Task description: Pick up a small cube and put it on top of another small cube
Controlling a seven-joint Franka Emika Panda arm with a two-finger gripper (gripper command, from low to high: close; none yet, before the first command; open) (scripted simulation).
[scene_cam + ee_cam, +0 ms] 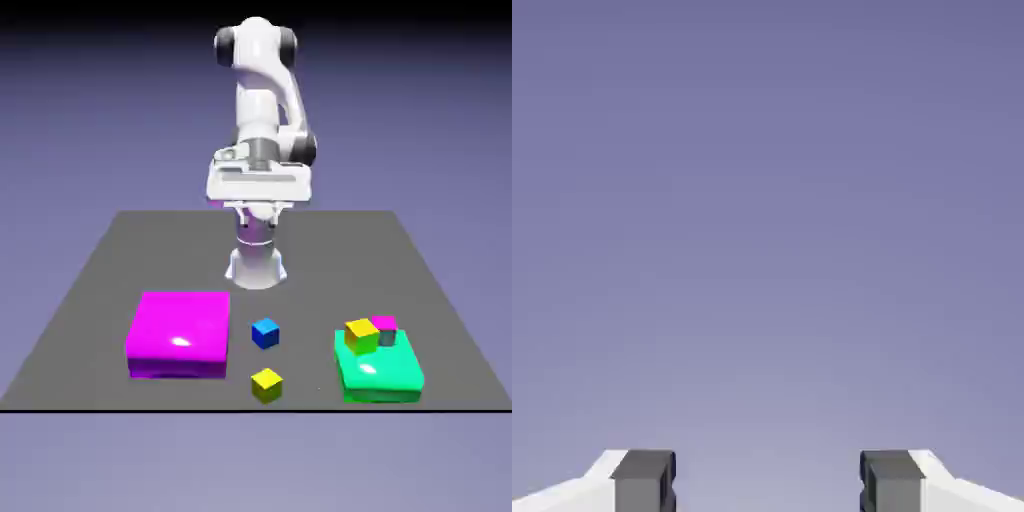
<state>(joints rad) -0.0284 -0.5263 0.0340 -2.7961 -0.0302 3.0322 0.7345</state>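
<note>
One small yellow cube (266,384) lies on the grey table near its front edge. The other small yellow cube (361,335) rests on top of the flat green block (385,378), at the exterior view's right. My gripper (258,200) hangs high above the table's far part, well away from both cubes. In the hand view the gripper (767,485) is open: its grey fingertips (643,482) stand wide apart with only the blue-violet backdrop between them. Neither cube shows in the hand view.
A small blue cube (265,333) sits just behind the front yellow cube. A flat magenta block (178,333) lies at the exterior view's left. A small magenta cube (384,325) sits on the green block, touching the yellow cube there.
</note>
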